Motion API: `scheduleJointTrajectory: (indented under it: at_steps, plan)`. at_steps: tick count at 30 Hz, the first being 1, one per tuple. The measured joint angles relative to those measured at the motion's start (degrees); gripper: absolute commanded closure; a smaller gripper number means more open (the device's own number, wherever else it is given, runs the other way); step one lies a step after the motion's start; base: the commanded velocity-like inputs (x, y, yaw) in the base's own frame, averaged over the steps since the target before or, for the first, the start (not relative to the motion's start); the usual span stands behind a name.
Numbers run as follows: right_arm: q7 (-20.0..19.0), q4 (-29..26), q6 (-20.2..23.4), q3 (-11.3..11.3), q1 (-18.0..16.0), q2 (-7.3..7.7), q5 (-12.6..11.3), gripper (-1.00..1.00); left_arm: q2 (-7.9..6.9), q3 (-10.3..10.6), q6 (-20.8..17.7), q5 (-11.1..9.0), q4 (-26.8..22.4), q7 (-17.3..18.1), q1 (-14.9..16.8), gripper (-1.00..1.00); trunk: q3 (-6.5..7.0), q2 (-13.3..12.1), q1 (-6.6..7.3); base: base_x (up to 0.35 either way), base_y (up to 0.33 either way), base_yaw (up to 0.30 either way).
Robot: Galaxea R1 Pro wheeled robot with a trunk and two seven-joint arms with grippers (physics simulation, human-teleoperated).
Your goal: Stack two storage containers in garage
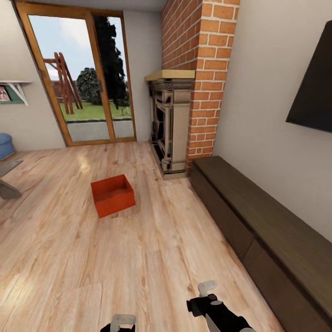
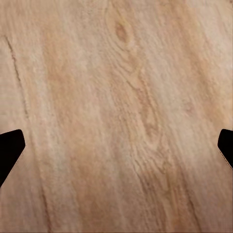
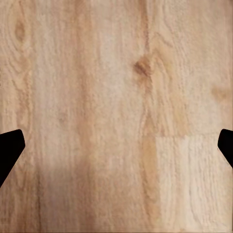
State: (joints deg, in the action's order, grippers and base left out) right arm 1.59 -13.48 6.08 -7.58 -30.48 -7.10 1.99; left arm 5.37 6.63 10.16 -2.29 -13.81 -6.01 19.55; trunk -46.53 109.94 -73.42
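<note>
Ahead, one red bin (image 1: 112, 195) sits open-topped on the wood floor (image 1: 152, 258), left of the brick fireplace (image 1: 173, 127) and before the glass doors (image 1: 83, 78). Both arms hang low, well apart from it. The left pincer (image 2: 116, 150) and right pincer (image 3: 116, 150) each have fingers spread wide over bare planks, holding nothing. A dark cabinet (image 1: 272, 235) runs along the right wall.

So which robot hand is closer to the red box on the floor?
Left, though only slightly. The left gripper sits almost straight below the red box in the head view, well short of it. The right gripper is off to the box's right, also far away.
</note>
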Motion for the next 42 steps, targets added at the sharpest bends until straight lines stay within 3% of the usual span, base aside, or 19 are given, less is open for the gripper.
scheduleJointTrajectory:
  at_steps: [42]
  plan:
    - [0.0,0.05,0.0,-0.01,0.01,-0.03,0.0,-1.0,0.0,0.0,0.01,0.0,0.06,-0.01,0.03,-1.0,0.0,0.0,0.0,0.335,-0.094,0.286]
